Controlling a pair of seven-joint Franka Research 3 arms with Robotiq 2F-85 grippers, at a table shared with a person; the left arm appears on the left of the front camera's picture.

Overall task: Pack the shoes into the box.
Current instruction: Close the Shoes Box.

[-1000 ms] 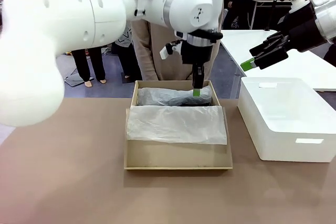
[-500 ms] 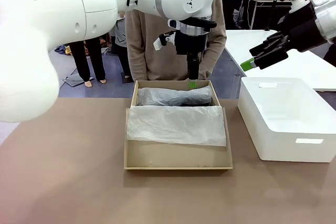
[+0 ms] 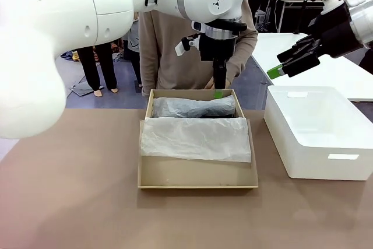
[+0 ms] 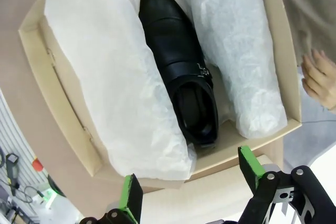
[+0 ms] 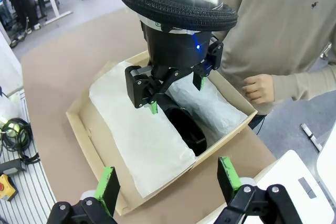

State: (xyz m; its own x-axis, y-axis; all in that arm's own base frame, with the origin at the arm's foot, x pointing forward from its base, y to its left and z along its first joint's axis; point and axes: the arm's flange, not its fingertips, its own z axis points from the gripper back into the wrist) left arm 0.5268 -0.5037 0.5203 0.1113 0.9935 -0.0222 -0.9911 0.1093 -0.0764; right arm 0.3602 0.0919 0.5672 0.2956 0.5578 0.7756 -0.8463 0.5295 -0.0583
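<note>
Front view: the brown counter (image 3: 70, 202) spans the scene. The white left arm (image 3: 87, 10) comes in from the left, bulky in the near left corner, and reaches toward the far middle. A person in a beige sweater (image 3: 169, 56) stands at the far side, behind the arm.

On the right of the counter sits a white box (image 3: 317, 144) with its top open. Just left of it, apart from it, the cardboard box (image 3: 198, 176) lies open in the middle of the counter. White tissue paper (image 3: 195, 138) covers its near half in a broad sheet, and a second bundle of tissue fills the far edge. That bundle looks dark underneath; what it wraps I cannot tell.

Between the two folds of tissue one glossy black shoe (image 4: 181, 77) lies inside the cardboard box. It sits sole down, toe toward the left and heel opening toward the right, its small silver buckle on the side.

The left gripper (image 4: 188, 174) hangs over the far right end of the cardboard box, above the shoe's heel. Its jaws are spread wide, holding nothing and clear of the shoe. The right gripper (image 3: 277, 73) is held high at the right, above the far left corner of the white box, also spread apart and empty.

The person's hand (image 5: 258, 88) is loosely curled just beyond the far right corner of the cardboard box.
</note>
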